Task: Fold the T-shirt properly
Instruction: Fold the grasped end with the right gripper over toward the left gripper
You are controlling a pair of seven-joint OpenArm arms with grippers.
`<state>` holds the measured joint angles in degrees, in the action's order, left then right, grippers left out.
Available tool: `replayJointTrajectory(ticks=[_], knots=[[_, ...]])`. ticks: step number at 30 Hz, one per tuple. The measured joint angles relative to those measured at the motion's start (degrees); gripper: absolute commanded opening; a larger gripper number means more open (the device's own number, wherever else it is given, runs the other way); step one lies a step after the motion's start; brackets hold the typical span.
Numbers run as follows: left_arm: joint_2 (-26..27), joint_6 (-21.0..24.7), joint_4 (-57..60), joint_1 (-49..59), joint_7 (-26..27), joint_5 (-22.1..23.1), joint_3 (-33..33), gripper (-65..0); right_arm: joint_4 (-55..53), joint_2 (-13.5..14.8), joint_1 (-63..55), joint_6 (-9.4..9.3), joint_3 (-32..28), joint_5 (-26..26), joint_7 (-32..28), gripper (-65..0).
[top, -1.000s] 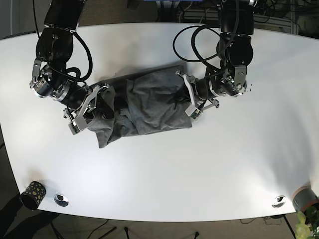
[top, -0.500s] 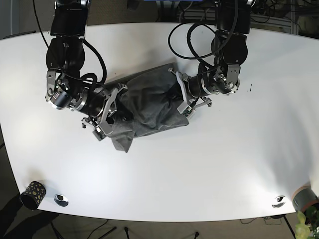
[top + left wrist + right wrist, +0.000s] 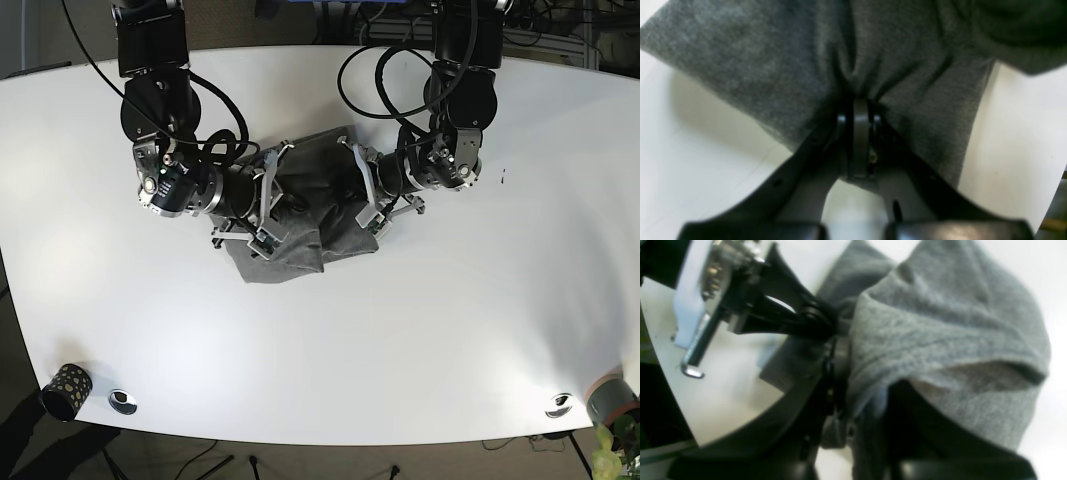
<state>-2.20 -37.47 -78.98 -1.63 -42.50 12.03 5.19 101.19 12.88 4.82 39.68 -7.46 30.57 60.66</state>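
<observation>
Since the earlier frame the right hand (image 3: 262, 205) has carried its bunch of cloth across toward the left hand (image 3: 368, 195), and the shirt (image 3: 300, 215) has drawn into a narrower heap. The shirt lies crumpled near the middle of the desk (image 3: 480, 320), somewhat closer to the far edge. In the left wrist view the left hand (image 3: 858, 110) is pinched tight on a fold of grey cloth (image 3: 806, 60), with creases fanning out from the grip. In the right wrist view the right hand (image 3: 836, 346) is closed on a gathered edge, and the shirt (image 3: 940, 340) drapes over it in a lifted hump. The two hands sit close together, with the shirt bunched between them. A small patterned cup (image 3: 64, 390) stands at the near corner.
</observation>
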Motion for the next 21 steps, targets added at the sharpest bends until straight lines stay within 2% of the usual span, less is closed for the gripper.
replayJointTrajectory(ticks=[2,4,7,9,15,21], knots=[[0.0,0.0,0.0,0.0,-0.02,0.0,0.0,-64.7,0.04,-0.02,0.02,0.0,-0.52,-0.33,-0.17,-36.0],[0.0,0.0,-0.02,0.0,-0.04,0.0,0.0,-64.7,0.04,-0.02,0.0,0.0,-0.52,-0.44,-0.17,-22.8],[0.0,0.0,-0.04,0.0,-0.04,-0.02,0.0,-64.7,0.04,-0.83,0.02,-0.02,-0.37,-0.79,0.0,-12.5],[0.0,-0.04,-0.24,0.0,-0.07,-0.02,0.0,-64.7,0.52,-1.16,-0.04,-0.02,-0.46,-0.74,0.0,-10.9],[-0.17,-0.11,-5.01,0.83,-2.14,-1.4,-3.74,-64.7,4.96,-0.96,-0.66,0.0,-0.42,-0.59,-0.26,-11.3],[-0.55,-0.04,-9.79,0.68,-2.6,-1.99,-4.26,-64.7,5.99,-1.14,-2.84,0.02,-0.66,-0.63,-0.15,-11.3]])
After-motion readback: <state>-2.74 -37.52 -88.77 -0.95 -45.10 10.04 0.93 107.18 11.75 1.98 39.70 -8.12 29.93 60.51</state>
